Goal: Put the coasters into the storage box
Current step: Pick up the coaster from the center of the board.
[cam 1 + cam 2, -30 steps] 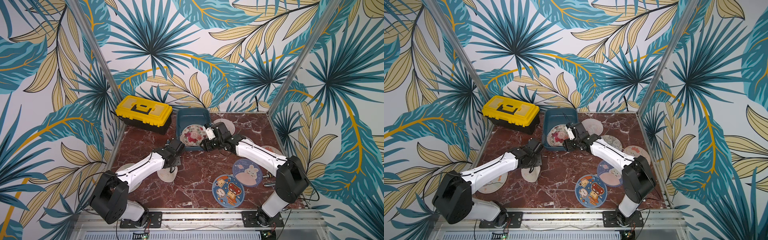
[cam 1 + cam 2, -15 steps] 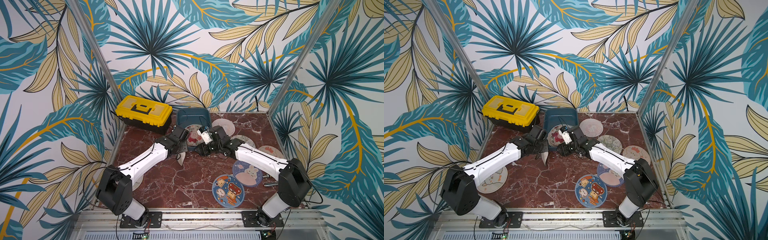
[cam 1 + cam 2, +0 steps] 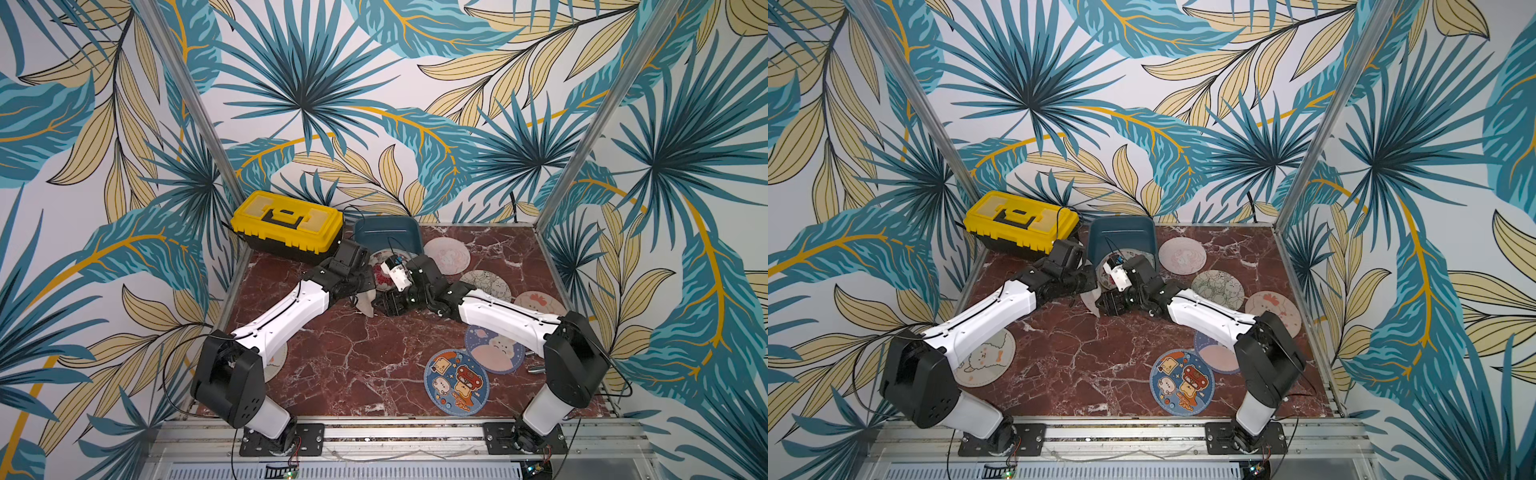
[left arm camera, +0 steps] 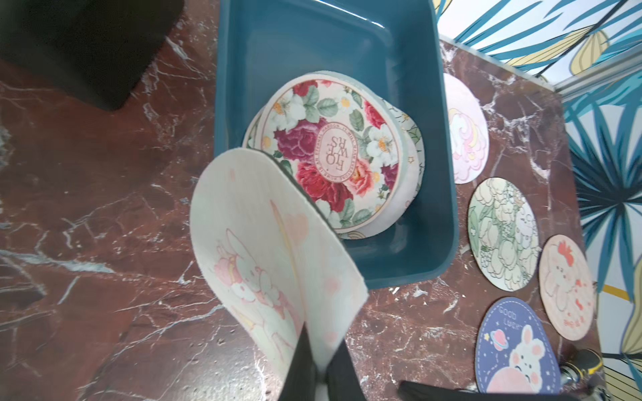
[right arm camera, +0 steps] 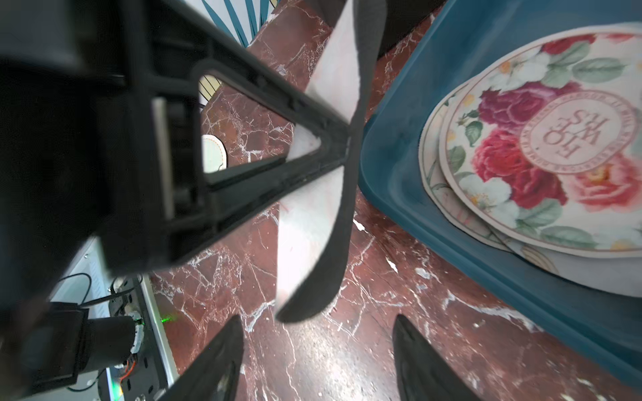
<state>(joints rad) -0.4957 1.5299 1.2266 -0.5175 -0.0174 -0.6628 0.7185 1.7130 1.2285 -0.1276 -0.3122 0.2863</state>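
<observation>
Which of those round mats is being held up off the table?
The pale pink bunny coaster, pinched by its edge in the left hand; no other one is gripped.

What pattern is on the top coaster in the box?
Top coaster: floral roses; left wrist view.

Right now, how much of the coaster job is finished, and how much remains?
Done: the floral coaster lies atop a few others in the storage box. In hand: the left gripper pinches a pale bunny coaster near the box; the right gripper is open, empty. Left: six coasters on the table.
</observation>
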